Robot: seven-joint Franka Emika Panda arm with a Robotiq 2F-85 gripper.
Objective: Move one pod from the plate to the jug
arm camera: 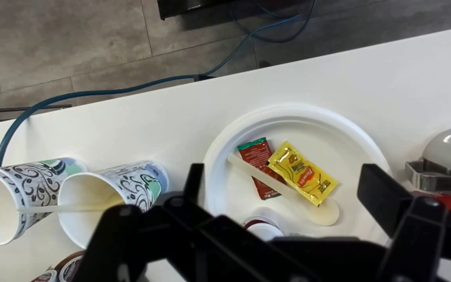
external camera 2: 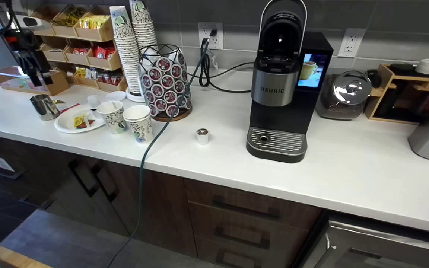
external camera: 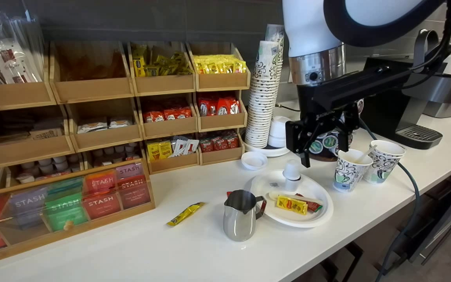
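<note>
Pods (external camera: 292, 172) stand stacked upright on the plate (external camera: 307, 223), lower than the spread, empty end effector (external camera: 324, 156); in the wrist view they sit off its middle, so reaching probably means lowering and shifting toward the back of the counter (external camera: 163, 250).
</note>
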